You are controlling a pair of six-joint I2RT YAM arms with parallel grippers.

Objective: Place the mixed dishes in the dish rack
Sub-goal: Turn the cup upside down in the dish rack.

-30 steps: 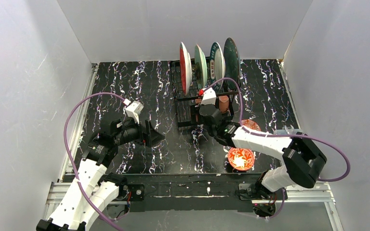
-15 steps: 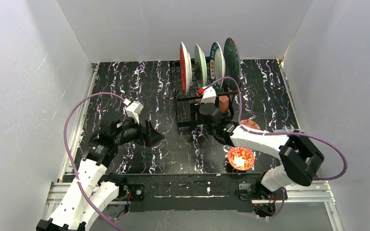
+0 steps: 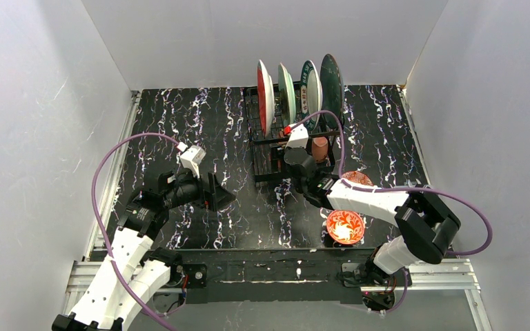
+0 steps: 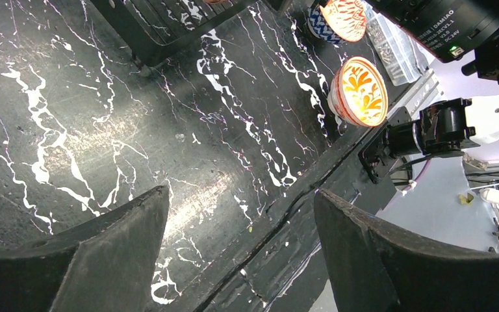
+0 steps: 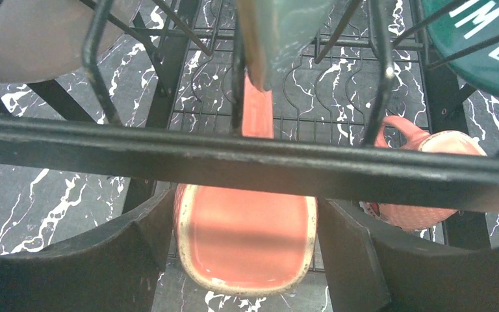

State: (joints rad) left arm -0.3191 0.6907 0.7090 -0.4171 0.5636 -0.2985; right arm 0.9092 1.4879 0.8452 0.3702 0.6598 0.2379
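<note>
The black wire dish rack (image 3: 266,162) stands at the back centre, with four plates upright in its slots: red (image 3: 263,96), pale green (image 3: 286,93), white with a teal rim (image 3: 310,86) and dark teal (image 3: 332,77). My right gripper (image 3: 284,164) reaches into the rack's near end. In the right wrist view the right gripper (image 5: 243,214) is shut on a terracotta mug (image 5: 247,247), its base towards the camera, under a rack bar (image 5: 169,153). A second mug (image 5: 429,179) lies in the rack at the right. My left gripper (image 3: 217,194) is open and empty over the table.
Two red-patterned bowls sit on the table right of the rack, one near the front edge (image 3: 345,226) and one farther back (image 3: 357,179). Both show in the left wrist view, the nearer (image 4: 362,91) and the farther (image 4: 341,16). A clear plastic box (image 4: 396,45) lies beside them.
My right gripper has moved slightly left and farther into the rack with the mug. The left arm has not moved.
</note>
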